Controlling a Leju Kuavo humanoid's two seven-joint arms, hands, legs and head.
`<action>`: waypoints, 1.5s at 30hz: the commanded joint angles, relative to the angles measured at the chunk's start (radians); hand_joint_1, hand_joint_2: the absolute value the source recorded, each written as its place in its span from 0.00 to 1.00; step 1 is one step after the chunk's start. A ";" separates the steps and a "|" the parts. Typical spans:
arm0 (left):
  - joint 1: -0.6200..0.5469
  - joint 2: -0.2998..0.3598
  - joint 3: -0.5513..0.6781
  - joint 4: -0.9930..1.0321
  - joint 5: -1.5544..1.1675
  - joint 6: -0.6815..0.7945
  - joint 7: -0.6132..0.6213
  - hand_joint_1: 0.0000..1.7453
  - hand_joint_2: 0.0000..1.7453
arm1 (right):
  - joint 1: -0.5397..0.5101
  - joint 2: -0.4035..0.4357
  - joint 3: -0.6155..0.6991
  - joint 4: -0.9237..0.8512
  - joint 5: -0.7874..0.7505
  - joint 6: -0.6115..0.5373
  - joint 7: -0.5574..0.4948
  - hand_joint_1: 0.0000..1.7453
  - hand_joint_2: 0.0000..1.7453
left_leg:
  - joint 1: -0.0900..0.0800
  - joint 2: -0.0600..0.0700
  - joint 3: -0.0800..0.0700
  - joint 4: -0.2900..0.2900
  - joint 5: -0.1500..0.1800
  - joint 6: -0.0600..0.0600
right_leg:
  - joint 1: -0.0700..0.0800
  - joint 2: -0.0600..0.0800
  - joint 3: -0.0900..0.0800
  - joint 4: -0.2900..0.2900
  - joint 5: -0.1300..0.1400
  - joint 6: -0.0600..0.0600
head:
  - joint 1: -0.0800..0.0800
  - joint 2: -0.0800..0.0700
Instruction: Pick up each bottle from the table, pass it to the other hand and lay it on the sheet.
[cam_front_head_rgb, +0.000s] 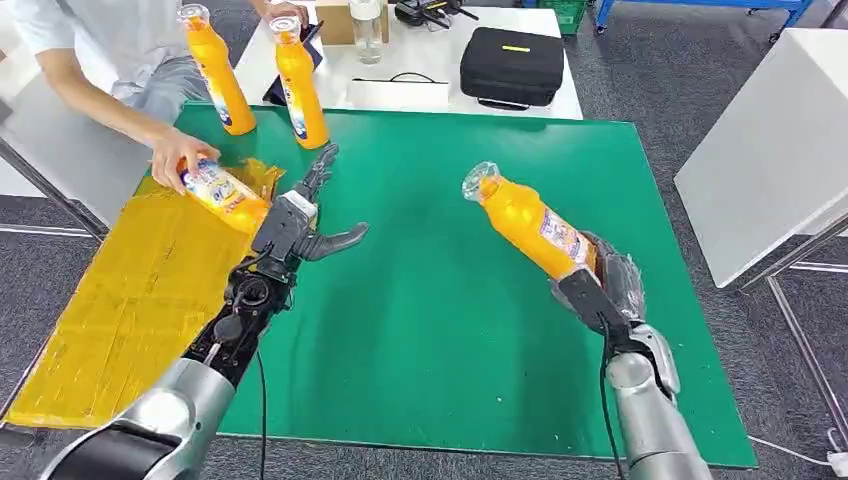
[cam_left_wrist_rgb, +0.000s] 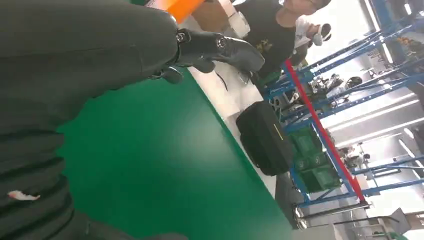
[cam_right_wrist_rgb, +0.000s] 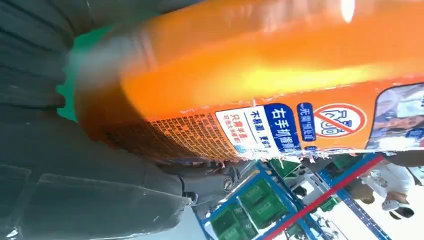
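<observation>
Right wrist view — bottle (cam_right_wrist_rgb: 260, 85) label text

Four orange bottles with clear caps and printed labels. One (cam_front_head_rgb: 530, 222) is tilted above the green table (cam_front_head_rgb: 450, 300), base gripped in the right hand (cam_front_head_rgb: 605, 285), cap up and leftward. Another (cam_front_head_rgb: 222, 190) lies on the yellow sheet (cam_front_head_rgb: 130, 290) at its far end. Two (cam_front_head_rgb: 218, 72) (cam_front_head_rgb: 300, 85) stand upright at the table's far left edge, near each other.
</observation>
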 joint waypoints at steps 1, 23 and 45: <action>0.063 -0.002 -0.063 -0.041 0.128 -0.160 0.031 0.00 1.00 | -0.108 0.096 -0.023 0.153 -0.104 -0.019 -0.058 1.00 1.00 | 0.000 0.005 0.009 0.001 -0.006 -0.002 | 0.000 0.004 0.007 0.001 -0.003 -0.003 | 0.000 0.000; 0.072 -0.051 -0.149 -0.079 0.401 -0.288 0.116 0.00 1.00 | -0.191 0.232 0.215 0.295 -0.415 0.151 -0.206 1.00 1.00 | 0.002 0.002 0.006 0.003 -0.005 -0.003 | 0.002 0.000 0.004 0.003 -0.005 -0.003 | 0.000 0.000; -0.045 -0.094 -0.189 0.012 0.558 -0.333 0.161 0.00 1.00 | -0.234 0.314 0.448 0.507 -0.426 0.185 -0.185 1.00 1.00 | 0.002 0.001 0.009 0.003 -0.007 -0.004 | 0.002 -0.001 0.008 0.003 -0.007 -0.004 | 0.000 0.000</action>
